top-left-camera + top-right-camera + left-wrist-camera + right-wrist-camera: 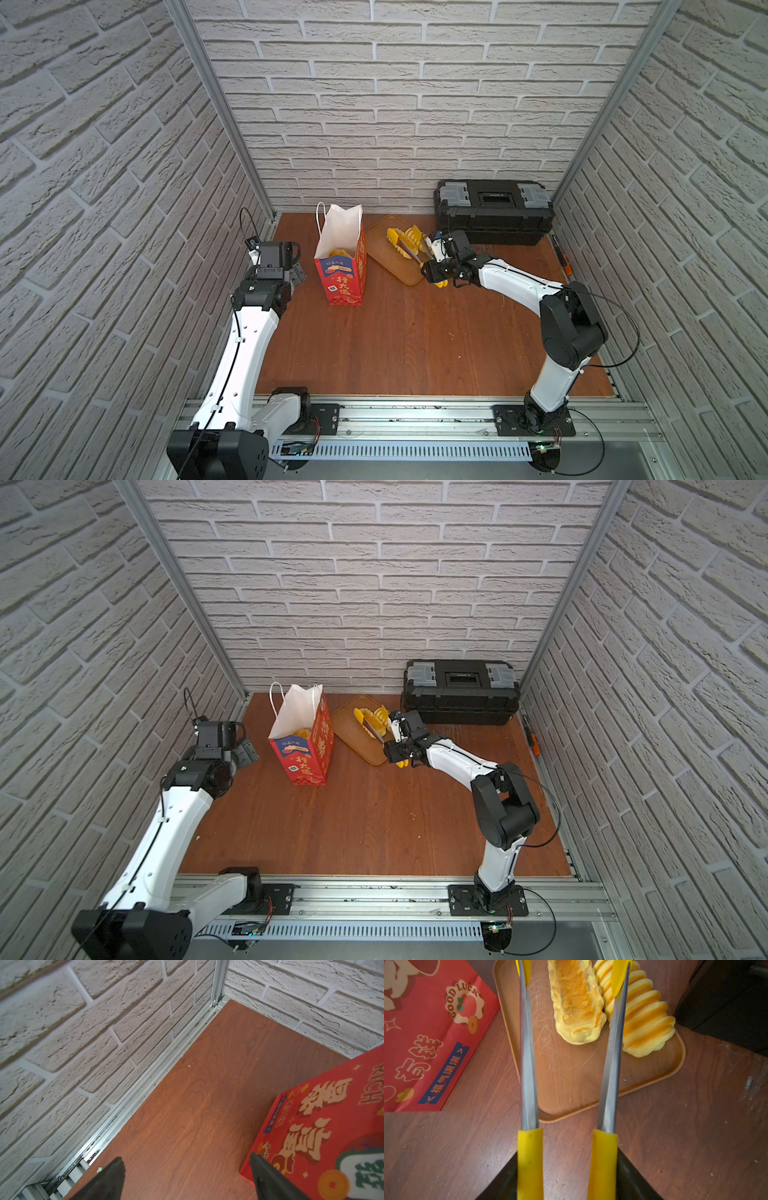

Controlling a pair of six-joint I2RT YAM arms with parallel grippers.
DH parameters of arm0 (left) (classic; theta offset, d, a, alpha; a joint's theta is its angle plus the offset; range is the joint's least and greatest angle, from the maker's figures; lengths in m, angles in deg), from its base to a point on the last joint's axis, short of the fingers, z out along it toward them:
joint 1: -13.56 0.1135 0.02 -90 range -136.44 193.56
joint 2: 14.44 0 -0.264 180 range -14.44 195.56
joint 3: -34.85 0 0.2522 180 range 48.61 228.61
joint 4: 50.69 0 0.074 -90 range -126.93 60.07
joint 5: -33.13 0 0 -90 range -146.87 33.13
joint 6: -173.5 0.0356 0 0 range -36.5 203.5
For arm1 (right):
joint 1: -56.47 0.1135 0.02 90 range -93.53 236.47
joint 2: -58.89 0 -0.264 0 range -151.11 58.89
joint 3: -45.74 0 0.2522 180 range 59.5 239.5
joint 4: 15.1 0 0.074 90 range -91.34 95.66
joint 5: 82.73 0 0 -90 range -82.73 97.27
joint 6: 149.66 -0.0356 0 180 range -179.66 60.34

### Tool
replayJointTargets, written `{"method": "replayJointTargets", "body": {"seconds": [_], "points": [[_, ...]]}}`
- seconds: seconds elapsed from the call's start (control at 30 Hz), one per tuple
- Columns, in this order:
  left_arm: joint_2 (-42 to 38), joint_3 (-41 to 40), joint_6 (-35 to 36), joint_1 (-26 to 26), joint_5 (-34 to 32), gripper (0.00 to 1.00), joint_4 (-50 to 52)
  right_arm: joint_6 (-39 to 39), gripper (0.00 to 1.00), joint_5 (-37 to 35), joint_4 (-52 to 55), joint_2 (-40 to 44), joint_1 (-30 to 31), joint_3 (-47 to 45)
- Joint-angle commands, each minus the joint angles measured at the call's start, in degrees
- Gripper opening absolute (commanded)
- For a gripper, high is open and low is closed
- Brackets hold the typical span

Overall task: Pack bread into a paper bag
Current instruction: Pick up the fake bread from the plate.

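**Holding tongs over the tray, bag standing ready**

From my station I read the paper bag [425, 1043] first. "GOOD LUCK" curves round a small badge on its red side, and a blue strip below carries 福气满满. In the left wrist view the bag's other red face [332, 1126] shows "RICH" beside large cream characters. The print on the front in both top views is too small for me to be sure of.

The bag [340, 257] stands upright on the table [395, 340], long axis vertical and mouth open. A golden piece of bread [338, 252] shows inside it.

The tray [571, 1084] lies just beside the bag and holds two more pieces. The braided pastry [577, 1001] and the ridged roll [643, 1022] lie side by side and touching. Their long axes are parallel and point away from the right gripper [566, 1186].

That gripper pinches the yellow handles of the tongs [527, 1064]. The tong arms are splayed, with the pastry between them and one yellow tip over the roll. I cannot tell whether they touch the bread.

The left gripper [186, 1164] is spread and holds nothing, raised above the table to the left of the bag. A black toolbox [494, 212] sits at the back.
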Motion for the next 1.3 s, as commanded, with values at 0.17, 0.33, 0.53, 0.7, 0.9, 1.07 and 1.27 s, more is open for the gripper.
{"method": "replayJointTargets", "body": {"seconds": [0.17, 0.33, 0.53, 0.7, 0.9, 1.07, 1.27], "points": [[0.5, -0.3, -0.2, 0.3, 0.0, 0.96, -1.2, -1.1, 0.62, 1.5, -5.3, -3.4, 0.2, 1.4], [1.0, -0.2, -0.3, 0.3, 0.0, 0.96, -1.3, -1.1, 0.61, 2.9, -4.3, -4.1, 0.5, 1.2], [1.3, -0.8, -0.6, 0.4, 0.3, 0.96, -2.0, -1.0, 0.60, 1.2, -4.8, 0.2, 2.0, -2.8], [2.0, -0.6, -0.9, 0.4, 1.1, 0.96, -2.4, 0.0, 0.60, -1.3, -2.9, 2.7, 4.7, -3.3], [1.3, -0.9, -0.8, 0.4, 1.3, 0.96, -2.4, -0.1, 0.60, -2.8, -1.6, 1.7, 5.7, -3.6], [1.0, -1.3, -0.6, 0.4, 1.1, 0.96, -2.5, -0.2, 0.59, -3.1, -0.7, 0.1, 5.7, -3.2], [2.3, -1.0, -0.6, 0.4, 1.1, 0.96, -2.9, -0.6, 0.58, -2.9, -1.1, -1.0, 5.7, -2.0]]}}
